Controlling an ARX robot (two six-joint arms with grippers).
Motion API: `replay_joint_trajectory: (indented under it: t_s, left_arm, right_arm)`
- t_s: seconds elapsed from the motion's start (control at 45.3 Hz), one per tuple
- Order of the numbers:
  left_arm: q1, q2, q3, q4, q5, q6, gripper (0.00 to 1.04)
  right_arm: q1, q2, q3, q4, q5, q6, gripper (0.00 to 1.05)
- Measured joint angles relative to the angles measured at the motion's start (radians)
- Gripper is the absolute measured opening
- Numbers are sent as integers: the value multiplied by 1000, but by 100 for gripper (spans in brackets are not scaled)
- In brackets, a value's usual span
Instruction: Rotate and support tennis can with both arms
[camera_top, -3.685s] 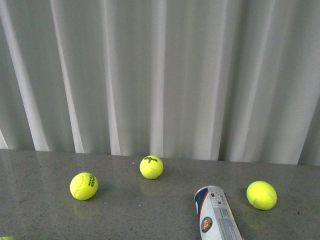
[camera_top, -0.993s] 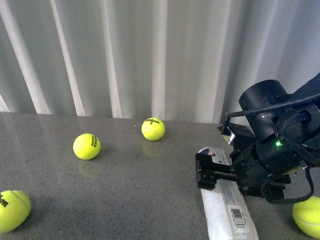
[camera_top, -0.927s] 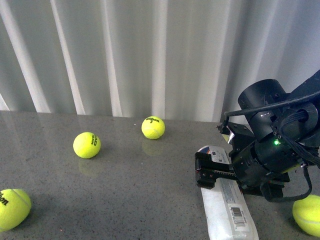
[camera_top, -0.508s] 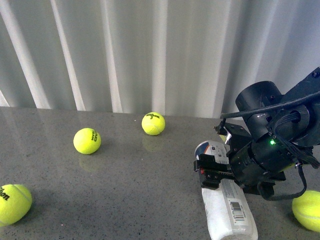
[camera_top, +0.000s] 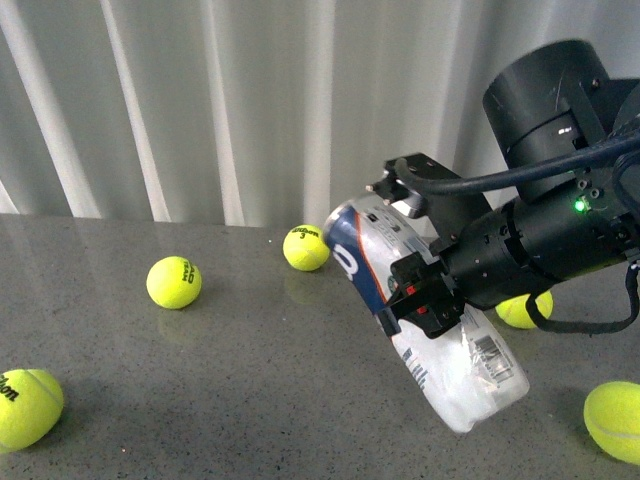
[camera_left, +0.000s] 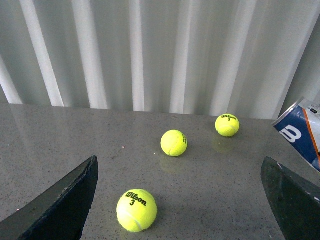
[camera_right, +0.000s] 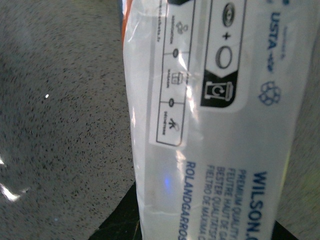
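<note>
We had just raised the tennis can (camera_top: 455, 365) tilted up from the counter (camera_top: 250, 400), right gripper (camera_top: 408, 245) clamped on it, left gripper (camera_left: 178, 160) gaping empty, support yet to come.

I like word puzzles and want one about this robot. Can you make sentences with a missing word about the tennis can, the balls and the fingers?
The bulky black arm holding the tall white and blue tennis can in the air is the robot's ___ one.
The thin black left fingers are ___ and hold nothing.
The left wrist view shows ___ yellow tennis balls.
The nearest of them has the number ___ printed on it.
Missing words: right, open, three, 3.
</note>
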Motion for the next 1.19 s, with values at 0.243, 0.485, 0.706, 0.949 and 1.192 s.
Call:
replay_joint_trajectory:
  t_s: [0.243, 0.485, 0.706, 0.949, 1.192]
  left_arm:
    - [0, 0, 0, 0, 0, 0, 98]
    - [0, 0, 0, 0, 0, 0, 98]
    - [0, 0, 0, 0, 0, 0, 98]
    - [0, 0, 0, 0, 0, 0, 98]
    - [0, 0, 0, 0, 0, 0, 98]
  right_arm:
    - [72, 14, -113, 146, 37, -608, 14]
    - [109, 95, -118, 194, 60, -991, 9]
    - [154, 163, -95, 244, 71, -1010, 6]
    - [166, 215, -80, 270, 85, -949, 6]
    - [163, 225, -68, 272, 85, -875, 6]
